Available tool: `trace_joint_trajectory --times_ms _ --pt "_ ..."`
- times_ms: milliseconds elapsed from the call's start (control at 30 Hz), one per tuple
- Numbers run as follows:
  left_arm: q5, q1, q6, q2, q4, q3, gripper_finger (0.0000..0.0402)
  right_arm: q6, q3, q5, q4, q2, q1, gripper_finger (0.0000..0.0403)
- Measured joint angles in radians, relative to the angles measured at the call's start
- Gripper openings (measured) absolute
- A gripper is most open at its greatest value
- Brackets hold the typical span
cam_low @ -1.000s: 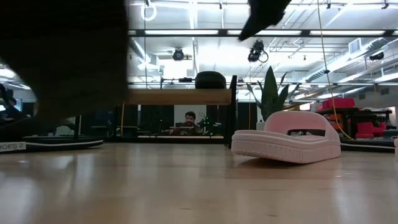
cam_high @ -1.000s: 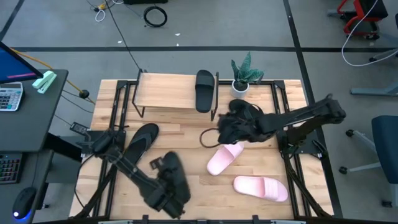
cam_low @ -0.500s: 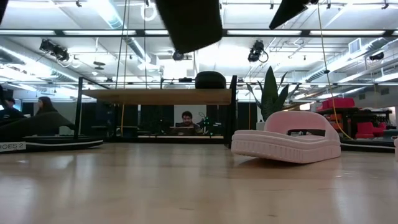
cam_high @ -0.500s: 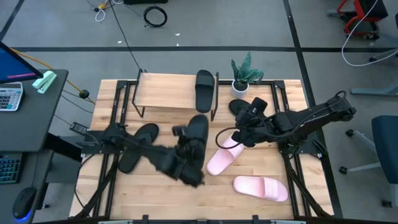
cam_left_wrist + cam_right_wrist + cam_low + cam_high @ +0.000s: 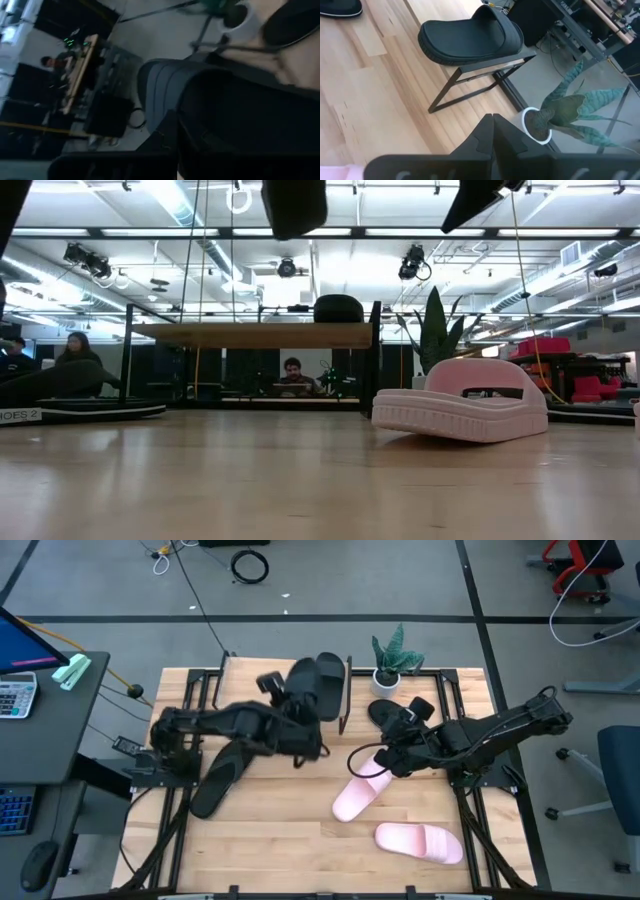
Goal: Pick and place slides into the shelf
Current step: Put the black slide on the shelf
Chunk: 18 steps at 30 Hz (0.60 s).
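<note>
On the shelf [image 5: 262, 690] sits one black slide [image 5: 330, 683]; left gripper [image 5: 300, 705] clamps another black slide [image 5: 298, 690] above it; right gripper [image 5: 385, 755] closed, empty.

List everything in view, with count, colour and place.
shelf: one, light wood on black frame, table's far side
black slides: two, one on the shelf's right end, one held over the shelf
pink slides: two, table's near right
black flip-flops: two, one on table's left, one beside the plant
plant: one, green, white pot, right of the shelf
people: three, room behind
left gripper: shut on a black slide
right gripper: shut, mid-table
</note>
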Motion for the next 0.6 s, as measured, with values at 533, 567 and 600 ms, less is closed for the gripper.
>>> trace_joint_trajectory --times_ms 533,567,600 --pt "-0.049 0.276 0.218 -0.125 0.346 -0.526 0.0 0.052 0.0 -0.001 -0.015 0.0 0.015 0.0012" --pt "-0.048 0.29 0.262 -0.132 0.406 -0.561 0.0 0.055 0.0 -0.001 -0.015 0.0 0.015 0.0012" --pt "-0.044 0.304 0.301 -0.138 0.464 -0.594 0.0 0.058 0.0 -0.001 -0.015 0.0 0.019 0.0012"
